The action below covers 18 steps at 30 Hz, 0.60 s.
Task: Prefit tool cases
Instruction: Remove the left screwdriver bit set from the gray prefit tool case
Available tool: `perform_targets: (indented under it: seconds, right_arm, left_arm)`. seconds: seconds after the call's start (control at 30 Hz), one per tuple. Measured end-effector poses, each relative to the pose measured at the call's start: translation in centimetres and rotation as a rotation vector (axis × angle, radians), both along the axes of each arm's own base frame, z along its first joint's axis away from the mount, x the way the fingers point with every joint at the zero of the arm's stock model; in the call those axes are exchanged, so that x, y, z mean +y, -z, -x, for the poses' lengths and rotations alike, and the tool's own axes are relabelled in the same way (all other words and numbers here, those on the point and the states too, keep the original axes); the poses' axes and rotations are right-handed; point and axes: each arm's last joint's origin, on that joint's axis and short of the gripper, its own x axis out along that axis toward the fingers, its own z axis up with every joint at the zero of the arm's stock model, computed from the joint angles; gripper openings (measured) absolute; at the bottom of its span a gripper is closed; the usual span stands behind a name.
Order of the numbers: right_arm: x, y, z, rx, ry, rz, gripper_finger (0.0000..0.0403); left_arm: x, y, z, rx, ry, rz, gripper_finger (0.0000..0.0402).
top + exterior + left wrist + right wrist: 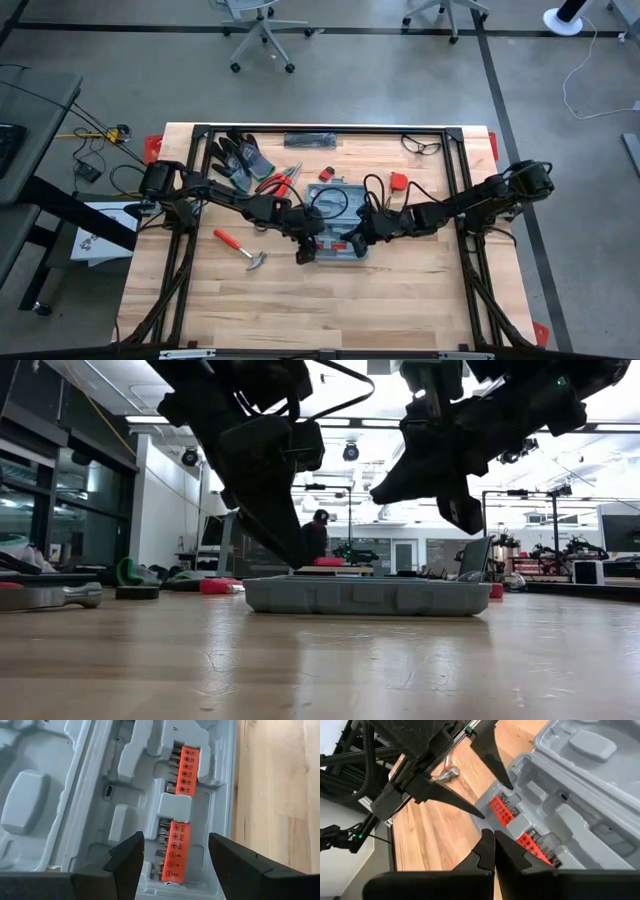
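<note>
L hand spread over open tool case

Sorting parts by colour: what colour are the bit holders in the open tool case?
Orange-red bit holders, seated in the blue-grey tool case; clearest in the left wrist view.

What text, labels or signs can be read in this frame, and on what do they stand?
"PH" beside a cross sign, twice, and plain minus signs below: on the nearer orange bit holder in the tool case.
Round marks on the farther orange bit holder: too small to read.
Nothing else is legible.
</note>
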Motion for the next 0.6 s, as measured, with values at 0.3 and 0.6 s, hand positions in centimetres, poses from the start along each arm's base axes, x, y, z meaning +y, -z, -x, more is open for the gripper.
perform_targets:
  seconds: [0.3, 0.6]
  right_arm:
    - [-0.01, 0.05, 0.03, 0.005, -0.011, 0.020, 0.0000]
    - [-0.15, 0.10, 0.04, 0.009, -0.007, 0.037, 0.0000]
  left_arm:
    - [0.61, 0.00, -0.07, 0.000, -0.025, 0.002, 0.0213]
    - [0.91, 0.00, -0.09, 0.003, 0.003, 0.031, 0.0213]
